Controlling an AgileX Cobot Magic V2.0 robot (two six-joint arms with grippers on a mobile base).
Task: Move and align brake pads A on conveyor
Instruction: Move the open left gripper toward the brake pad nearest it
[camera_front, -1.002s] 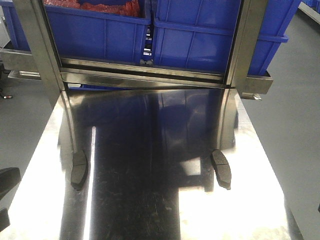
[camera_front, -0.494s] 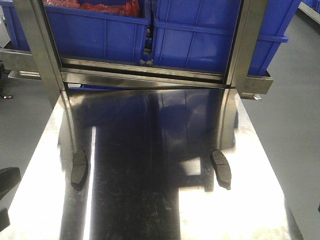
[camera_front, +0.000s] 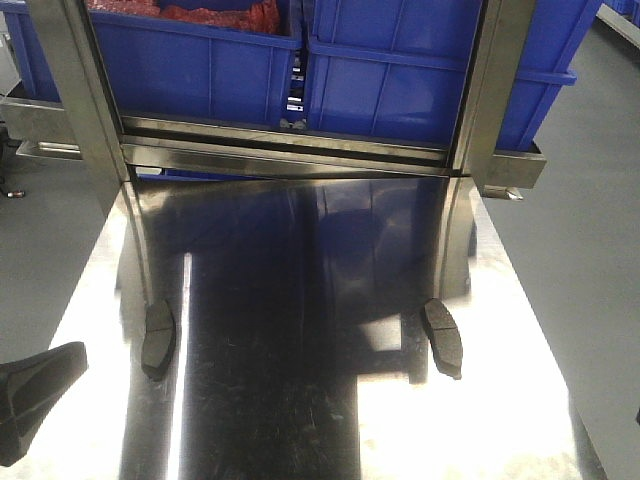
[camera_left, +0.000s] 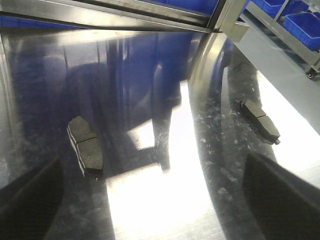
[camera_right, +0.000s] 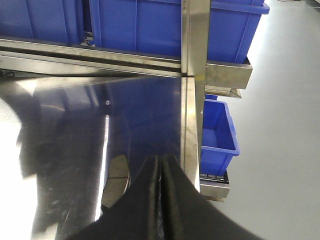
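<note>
steel table (camera_front: 520, 400) carries two brake pads (camera_front: 158, 338) — lying well apart.

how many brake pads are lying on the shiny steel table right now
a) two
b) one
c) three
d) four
a: the front view shows the left brake pad and the right brake pad lying well apart on the steel table, and no other pad shows on it.
</note>
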